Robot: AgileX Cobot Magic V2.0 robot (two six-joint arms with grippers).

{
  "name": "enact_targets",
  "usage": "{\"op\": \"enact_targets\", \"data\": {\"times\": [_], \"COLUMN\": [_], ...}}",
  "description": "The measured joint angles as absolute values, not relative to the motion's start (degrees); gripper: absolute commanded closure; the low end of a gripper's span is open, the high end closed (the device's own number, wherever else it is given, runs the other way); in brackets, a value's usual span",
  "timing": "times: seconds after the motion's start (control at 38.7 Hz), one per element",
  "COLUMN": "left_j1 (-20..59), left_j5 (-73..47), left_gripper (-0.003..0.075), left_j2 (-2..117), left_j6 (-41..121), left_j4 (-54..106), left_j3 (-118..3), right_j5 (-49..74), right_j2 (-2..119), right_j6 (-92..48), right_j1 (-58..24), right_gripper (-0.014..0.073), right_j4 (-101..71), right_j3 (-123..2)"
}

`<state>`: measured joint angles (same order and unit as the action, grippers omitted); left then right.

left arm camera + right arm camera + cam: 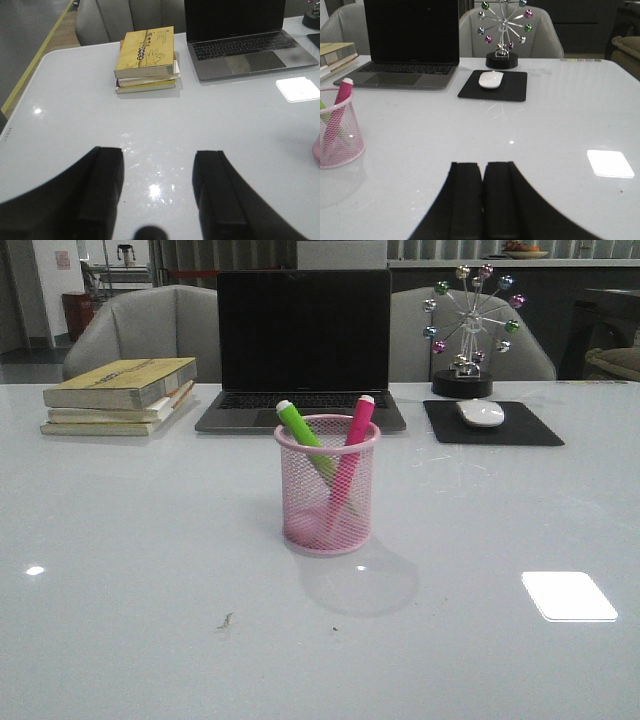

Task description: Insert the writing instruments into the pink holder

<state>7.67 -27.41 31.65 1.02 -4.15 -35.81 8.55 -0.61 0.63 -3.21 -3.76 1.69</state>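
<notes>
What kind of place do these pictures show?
Probably an office desk: an open laptop, a mouse on a black pad, stacked books, and a pink holder with two markers.

A glossy white table [120, 570] carries everything; at its middle stands the pink mesh pen cup [328, 488] — upright, well apart from the rest; along the far edge sit a stack of books [120, 397] at the left, an open laptop [303, 350] just behind the cup, and a black mouse pad [492, 424] at the right — a white mouse [480, 412] rests on the pad; a ferris-wheel desk ornament [468, 330] stands just behind the pad.
</notes>
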Motion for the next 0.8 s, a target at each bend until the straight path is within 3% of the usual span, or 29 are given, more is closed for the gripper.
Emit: {"op": "enact_targets", "data": {"times": [0.8], "left_j1": [7.67], "left_j5": [-27.41], "left_gripper": [0.0341], "left_j2": [31.65], "left_j6": [1.02], "left_j4": [-4.15], "left_j3": [-35.48], "right_j5": [10.9], "right_j2": [-0.61], "right_j6": [0.63], "right_j1": [-3.21], "right_gripper": [0.0537], "right_j4": [-3.76], "right_j3": [1.69]}}
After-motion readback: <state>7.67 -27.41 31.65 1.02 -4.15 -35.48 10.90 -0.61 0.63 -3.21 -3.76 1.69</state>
